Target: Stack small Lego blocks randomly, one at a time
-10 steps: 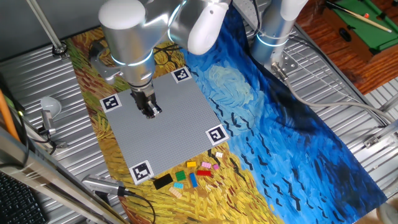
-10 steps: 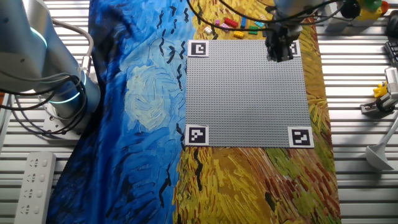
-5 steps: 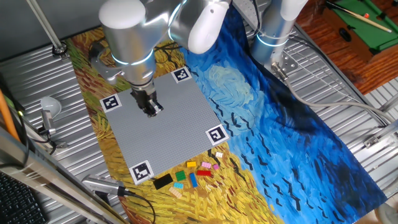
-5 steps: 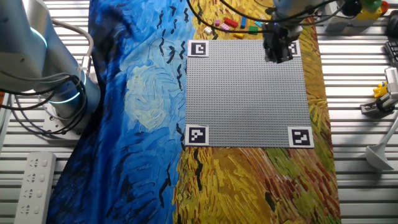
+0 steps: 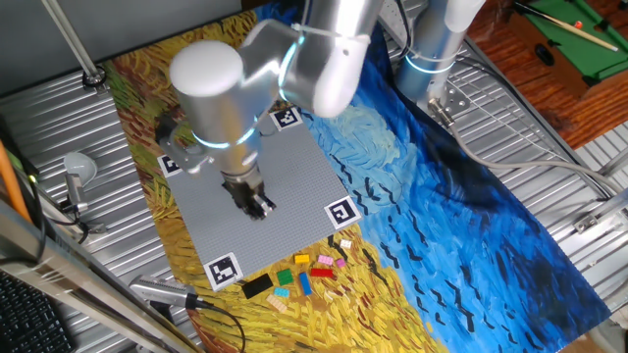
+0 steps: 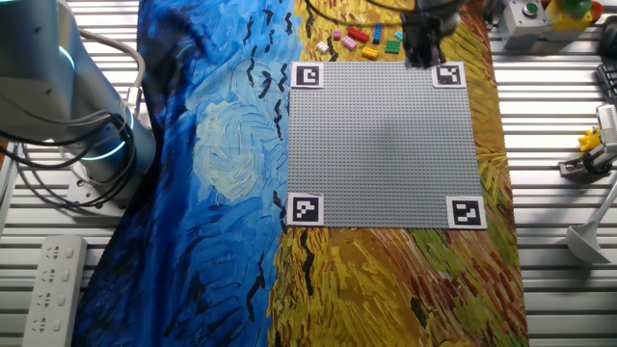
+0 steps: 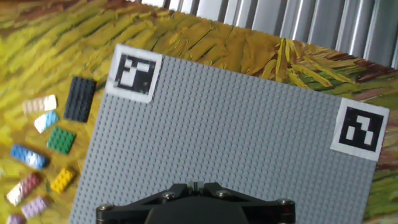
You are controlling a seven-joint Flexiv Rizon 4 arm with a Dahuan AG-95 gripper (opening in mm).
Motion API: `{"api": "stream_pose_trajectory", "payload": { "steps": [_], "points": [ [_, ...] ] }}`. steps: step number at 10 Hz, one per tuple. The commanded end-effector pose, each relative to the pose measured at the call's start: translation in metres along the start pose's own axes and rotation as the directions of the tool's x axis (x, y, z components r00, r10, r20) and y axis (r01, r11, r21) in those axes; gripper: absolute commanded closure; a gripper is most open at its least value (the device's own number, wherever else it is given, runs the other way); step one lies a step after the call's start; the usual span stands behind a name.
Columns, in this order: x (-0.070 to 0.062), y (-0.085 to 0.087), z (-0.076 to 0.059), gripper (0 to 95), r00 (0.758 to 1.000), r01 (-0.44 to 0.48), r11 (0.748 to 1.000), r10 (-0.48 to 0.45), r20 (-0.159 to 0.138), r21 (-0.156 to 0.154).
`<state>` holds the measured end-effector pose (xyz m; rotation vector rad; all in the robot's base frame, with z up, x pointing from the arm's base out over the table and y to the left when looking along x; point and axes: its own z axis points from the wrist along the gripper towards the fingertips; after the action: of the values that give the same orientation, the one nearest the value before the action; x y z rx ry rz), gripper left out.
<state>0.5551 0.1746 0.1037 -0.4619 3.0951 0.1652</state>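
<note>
Lego blocks (image 7: 62, 140) clear in hand view; fingers (image 5: 259, 206) state untellable, hidden there.

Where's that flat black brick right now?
In the hand view the flat black brick lies on the yellow cloth, left of the grey baseplate, between a marker tag and the green brick.

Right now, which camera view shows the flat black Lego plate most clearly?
The hand view shows it best: the flat black Lego plate lies unobstructed on the yellow cloth, beside the grey studded baseplate, with its studs visible. One fixed view shows it only as a small dark rectangle. In the other fixed view I cannot make it out.
</note>
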Motion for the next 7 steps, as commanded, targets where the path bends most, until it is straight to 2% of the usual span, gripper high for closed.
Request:
{"api": "stream_pose_trajectory", "payload": {
  "steps": [1, 3, 5, 7],
  "points": [
    [0.002, -0.001, -0.001, 95.0, 1.000, -0.013, 0.999, 0.012, 0.023, 0.042],
    [0.002, -0.001, -0.001, 95.0, 0.999, 0.051, 0.998, -0.051, 0.008, 0.039],
    [0.002, -0.002, -0.001, 95.0, 1.000, 0.008, 0.999, -0.008, 0.005, 0.031],
    [-0.011, 0.010, 0.012, 95.0, 0.999, -0.045, 0.999, 0.045, 0.019, 0.020]
  ]
}}
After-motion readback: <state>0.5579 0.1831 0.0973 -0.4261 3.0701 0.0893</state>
